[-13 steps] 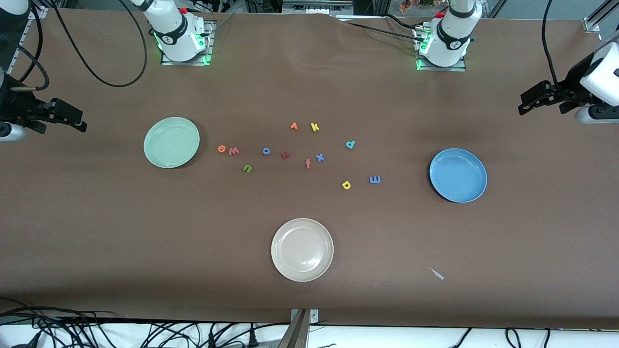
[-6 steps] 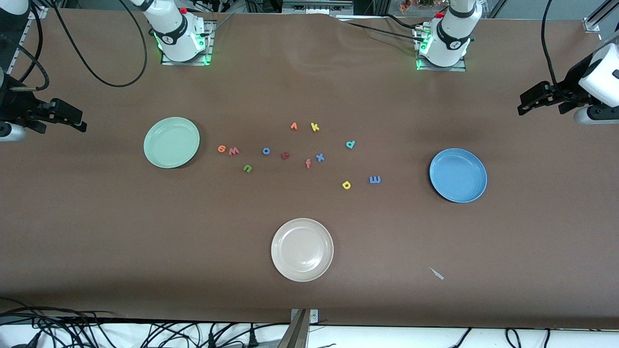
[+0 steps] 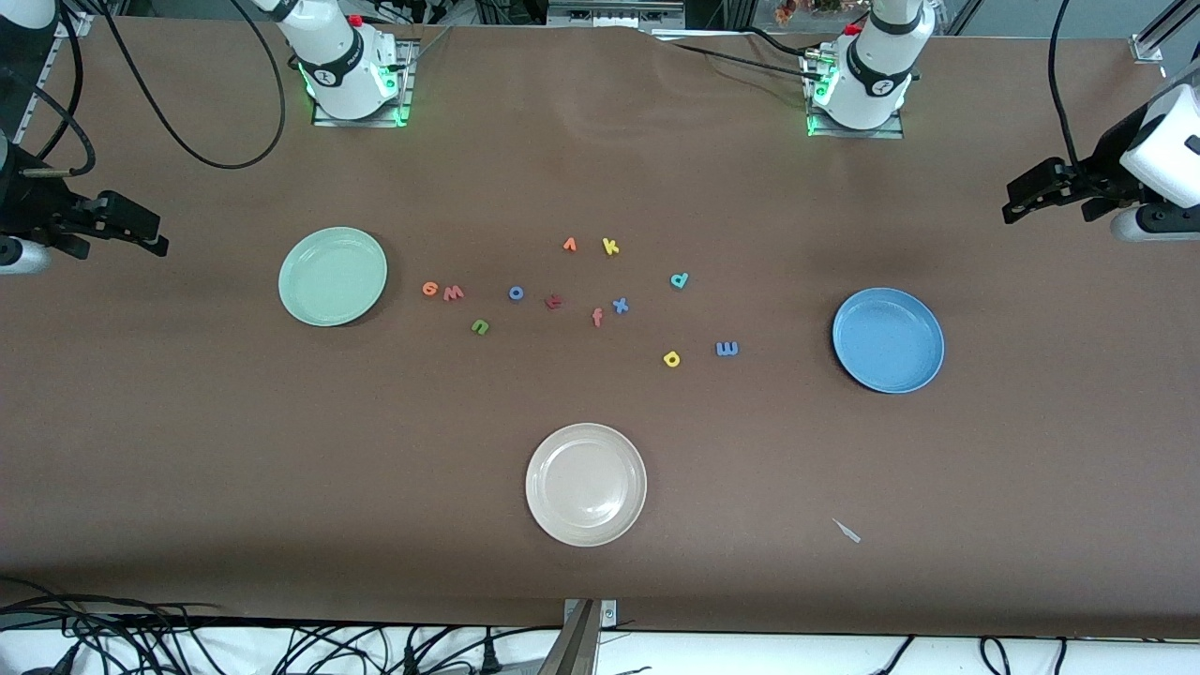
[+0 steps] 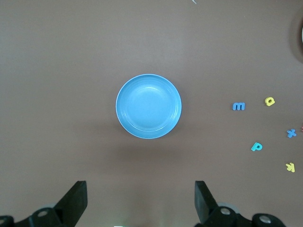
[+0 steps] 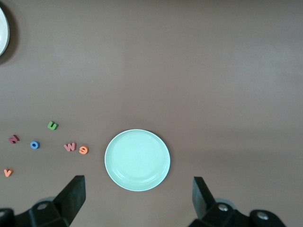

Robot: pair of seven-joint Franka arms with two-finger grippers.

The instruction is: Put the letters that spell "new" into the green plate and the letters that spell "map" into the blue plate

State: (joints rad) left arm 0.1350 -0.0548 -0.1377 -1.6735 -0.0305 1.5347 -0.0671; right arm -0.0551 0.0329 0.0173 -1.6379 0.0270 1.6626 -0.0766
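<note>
The green plate (image 3: 333, 277) (image 5: 137, 160) lies bare toward the right arm's end. Beside it lie the orange e (image 3: 430, 289) (image 5: 83, 150), pinkish w (image 3: 453, 293) (image 5: 70, 146) and green n (image 3: 480, 326) (image 5: 52, 125). The blue plate (image 3: 888, 339) (image 4: 148, 106) lies bare toward the left arm's end. The blue m (image 3: 727, 349) (image 4: 238, 106), yellow a (image 3: 671, 358) (image 4: 269, 100) and teal p (image 3: 680, 279) (image 4: 256, 147) are on the table near it. My left gripper (image 3: 1059, 202) (image 4: 141, 203) hangs open, high over the table's end past the blue plate. My right gripper (image 3: 117, 234) (image 5: 137, 201) hangs open past the green plate.
A cream plate (image 3: 586, 484) sits nearest the front camera. Other letters lie mid-table: blue o (image 3: 516, 292), dark red t (image 3: 553, 301), red f (image 3: 597, 318), blue x (image 3: 620, 305), orange v (image 3: 569, 245), yellow k (image 3: 610, 247). A small white scrap (image 3: 847, 531) lies near the front edge.
</note>
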